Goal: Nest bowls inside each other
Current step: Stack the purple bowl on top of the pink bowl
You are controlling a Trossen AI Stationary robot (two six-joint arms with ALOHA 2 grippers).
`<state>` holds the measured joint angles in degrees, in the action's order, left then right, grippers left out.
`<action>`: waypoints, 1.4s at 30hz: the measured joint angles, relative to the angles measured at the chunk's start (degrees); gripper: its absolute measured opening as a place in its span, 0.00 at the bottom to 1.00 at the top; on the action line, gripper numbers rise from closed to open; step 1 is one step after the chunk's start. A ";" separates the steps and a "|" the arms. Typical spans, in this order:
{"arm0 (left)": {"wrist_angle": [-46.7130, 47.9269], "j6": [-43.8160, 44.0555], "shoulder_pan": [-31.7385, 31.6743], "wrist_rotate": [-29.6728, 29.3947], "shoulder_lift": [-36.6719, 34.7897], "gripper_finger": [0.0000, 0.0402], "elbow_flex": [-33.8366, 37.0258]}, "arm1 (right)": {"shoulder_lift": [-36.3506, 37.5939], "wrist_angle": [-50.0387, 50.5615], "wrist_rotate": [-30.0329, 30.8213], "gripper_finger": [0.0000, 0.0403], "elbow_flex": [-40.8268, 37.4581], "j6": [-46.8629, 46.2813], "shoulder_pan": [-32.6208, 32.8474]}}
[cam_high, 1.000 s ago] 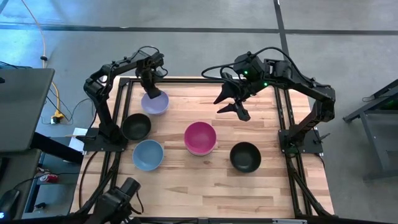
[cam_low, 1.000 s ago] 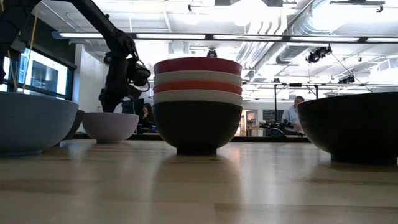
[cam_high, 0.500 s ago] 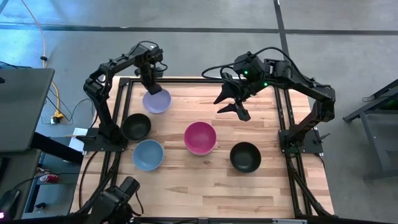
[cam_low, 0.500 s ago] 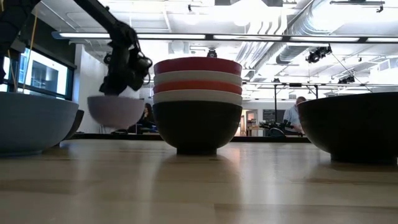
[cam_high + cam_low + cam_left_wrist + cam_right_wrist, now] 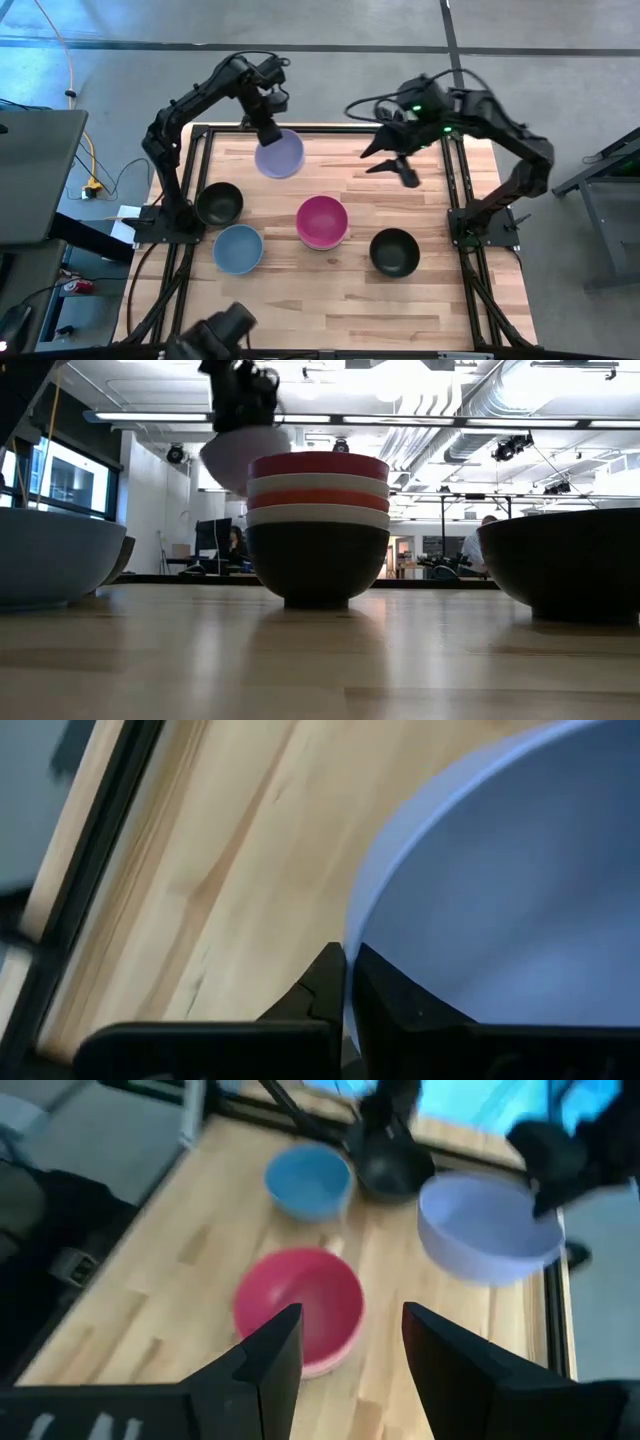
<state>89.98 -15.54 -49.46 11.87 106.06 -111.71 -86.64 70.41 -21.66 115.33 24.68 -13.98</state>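
My left gripper is shut on the lavender bowl, which it carries in the air over the far side of the table. In the low view the lavender bowl hangs high, behind the stack. The stack has a black bowl at the bottom and white and red bowls above it; from above its top bowl shows magenta. The blue bowl and two single black bowls stand on their bases on the table. My right gripper hovers open over the far right of the table. My left gripper pinches the lavender bowl's rim, with one finger inside the bowl and the other outside. The fingers come from above, pointing down. The bowl is lifted clear of the table and hangs below the fingers, mouth up, slightly tilted.
The dark frame rails run along the table's left and right edges. Bare wood lies along the near side of the table. The right wrist view looks down on the magenta bowl, the blue bowl and the lifted lavender bowl.
My left gripper has lifted the lavender bowl off the table and carried it up and toward the table's right, nearer the stack. My right gripper has drawn back a little toward the right edge, staying open.
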 joint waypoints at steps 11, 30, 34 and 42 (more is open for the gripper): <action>0.04 5.99 10.67 3.03 0.00 0.00 -8.08 | 12.66 -0.67 -4.12 0.41 0.00 0.69 -1.79; -2.45 12.41 23.77 3.16 5.34 0.00 -9.80 | 19.14 -0.73 0.66 0.41 0.07 -5.16 -1.79; -0.70 11.69 25.35 2.89 10.66 0.00 -15.65 | 18.72 -0.47 0.67 0.41 0.07 -5.15 -1.79; 0.08 9.65 27.09 2.63 17.29 0.00 -22.17 | 18.44 1.87 0.69 0.41 0.07 -5.15 -1.79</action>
<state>90.05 -5.89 -22.37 14.50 123.35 -133.88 -68.20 72.28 -20.97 115.39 19.53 -15.77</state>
